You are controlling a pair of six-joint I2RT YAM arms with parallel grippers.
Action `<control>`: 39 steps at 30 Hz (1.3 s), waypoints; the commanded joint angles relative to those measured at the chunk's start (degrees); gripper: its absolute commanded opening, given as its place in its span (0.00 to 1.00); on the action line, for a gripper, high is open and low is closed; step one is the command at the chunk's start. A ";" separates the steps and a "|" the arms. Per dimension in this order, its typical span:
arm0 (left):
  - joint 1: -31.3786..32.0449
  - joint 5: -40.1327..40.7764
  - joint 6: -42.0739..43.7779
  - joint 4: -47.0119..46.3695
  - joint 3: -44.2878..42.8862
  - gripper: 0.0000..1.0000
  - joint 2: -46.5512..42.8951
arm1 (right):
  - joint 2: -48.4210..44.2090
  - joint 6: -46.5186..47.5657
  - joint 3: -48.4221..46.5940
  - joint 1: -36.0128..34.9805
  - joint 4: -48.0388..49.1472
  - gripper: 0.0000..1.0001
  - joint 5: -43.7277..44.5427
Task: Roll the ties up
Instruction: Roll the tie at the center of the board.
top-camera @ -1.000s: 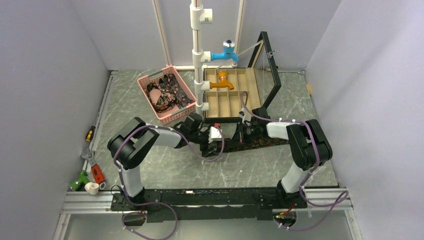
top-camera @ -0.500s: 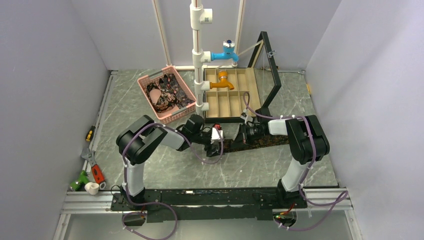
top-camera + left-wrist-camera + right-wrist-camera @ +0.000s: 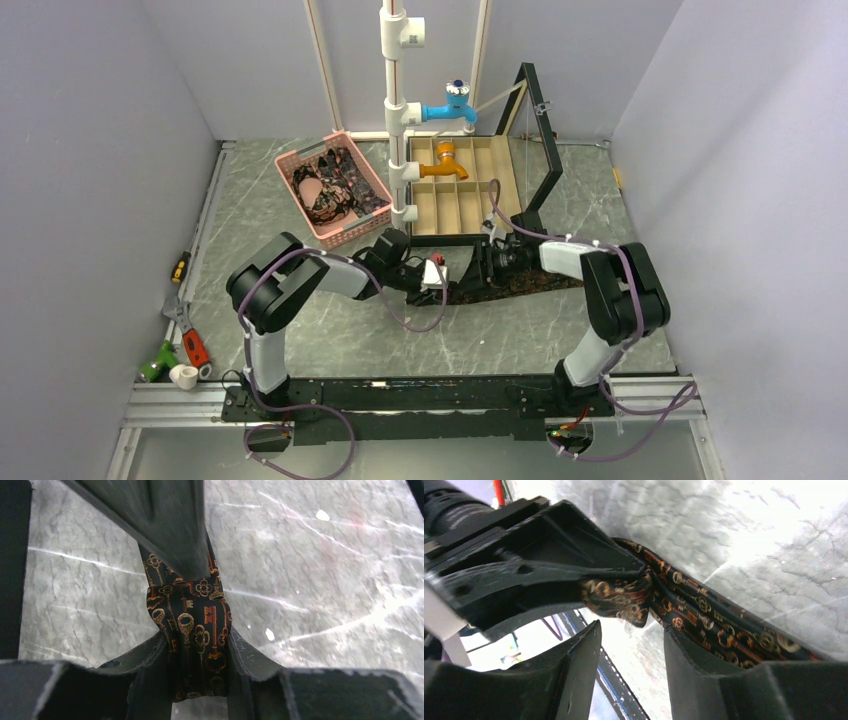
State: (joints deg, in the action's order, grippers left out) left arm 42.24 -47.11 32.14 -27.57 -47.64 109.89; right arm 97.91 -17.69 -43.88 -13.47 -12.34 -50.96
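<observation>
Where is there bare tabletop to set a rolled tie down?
Bare marble between the tie and the base rail, and left of the pink basket. Crowded where the left gripper and right gripper meet before the divided box; tools line the left edge.

— We see one tie lying flat on the table, right of centre, running left to right.
— Dark cloth with small gold and orange keys. Its left end is folded over, pinched in the left gripper.
— We also see more ties, dark with pinkish patterns, heaped in the pink basket, far left.
</observation>
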 commanded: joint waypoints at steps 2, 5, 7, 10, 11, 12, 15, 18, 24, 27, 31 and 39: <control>-1.10 -2.96 5.39 16.36 0.76 0.31 -2.34 | -8.33 -1.31 0.37 -0.81 1.26 0.57 1.95; -1.07 -2.58 4.73 19.61 -0.52 0.32 -2.17 | -6.73 -2.82 -0.59 -3.04 2.62 0.59 2.18; -1.07 -1.40 3.50 20.89 -1.49 0.33 -1.86 | -5.31 -4.31 -1.00 -4.65 4.00 0.58 2.21; -1.05 0.08 2.31 23.36 -3.21 0.34 -1.48 | -3.20 -4.41 -1.93 -6.74 4.73 0.57 2.74; -1.10 0.44 1.91 23.27 -3.17 0.34 -1.58 | -2.38 -4.19 -2.30 -7.11 4.78 0.57 3.12; -1.08 0.64 1.72 23.39 -3.23 0.34 -1.60 | -1.50 -3.85 -2.86 -7.35 4.55 0.57 3.58; -1.04 0.88 1.81 24.01 -3.26 0.34 -1.51 | 1.04 -3.13 -4.29 -7.49 4.34 0.49 6.20; -1.07 1.07 2.58 24.19 -3.03 0.34 -1.79 | 2.71 -2.58 -5.06 -7.47 3.96 0.30 7.13; -2.10 -0.62 3.30 23.20 -2.30 0.55 -2.61 | 2.87 0.70 -3.86 -6.40 0.93 0.00 6.33; -3.69 -3.06 1.67 17.31 -0.17 0.79 -4.32 | 5.18 1.81 -3.07 -4.90 -0.50 0.00 4.25; -3.92 -3.91 0.51 5.61 3.71 0.86 -6.49 | 8.81 2.40 -3.79 -2.70 -1.35 0.00 0.73; -2.20 -0.50 -4.10 -6.67 4.14 0.86 -2.75 | 12.41 4.21 -6.14 -0.86 -4.50 0.00 -1.53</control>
State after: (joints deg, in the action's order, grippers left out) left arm 39.11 -49.08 30.94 -25.96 -42.59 104.99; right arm 106.13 -11.70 -48.99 -15.05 -14.04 -56.38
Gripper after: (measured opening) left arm 0.867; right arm 0.029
